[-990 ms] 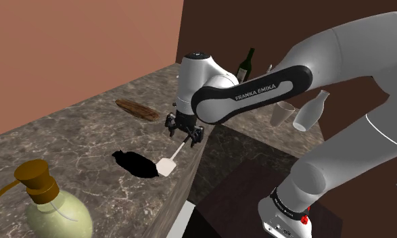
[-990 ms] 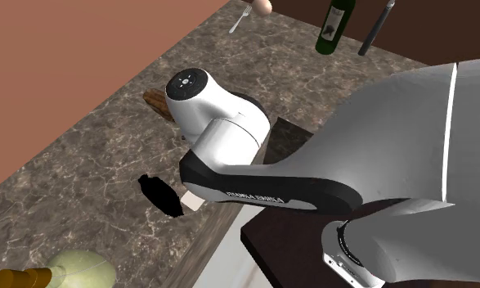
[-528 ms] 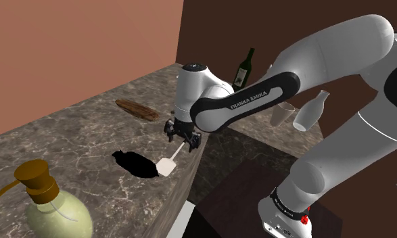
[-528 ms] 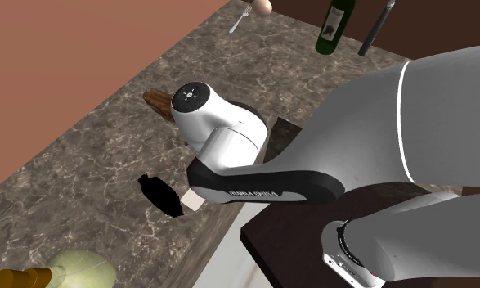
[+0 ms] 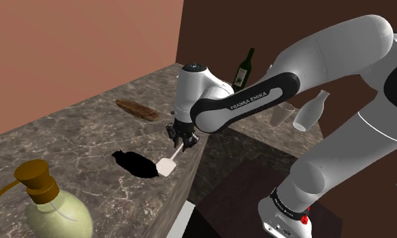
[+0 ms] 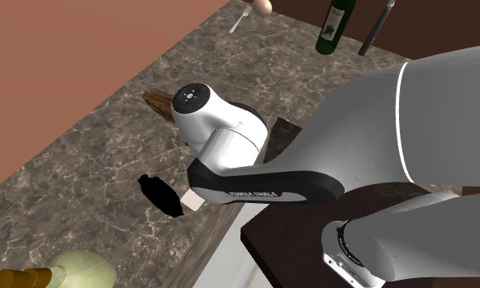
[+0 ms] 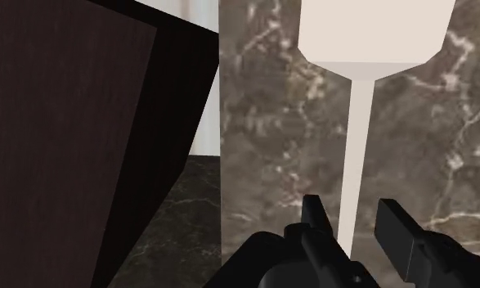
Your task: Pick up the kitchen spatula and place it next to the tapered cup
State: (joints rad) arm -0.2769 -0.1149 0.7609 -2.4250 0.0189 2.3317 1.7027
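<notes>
The spatula [image 5: 167, 164] is seen lying flat on the marbled counter [image 5: 75, 128] near its edge, its thin pale handle passing between the fingers [image 7: 397, 233] of the gripper [image 5: 182, 143], which are set narrowly apart and not seen to touch it. It is judged light and stiff but slim, so it is best taken squarely across the handle, lest it pivot. Nothing can be made out inside the tapered cup [image 5: 281, 113] or the white bottle [image 5: 310, 111] just beside it
</notes>
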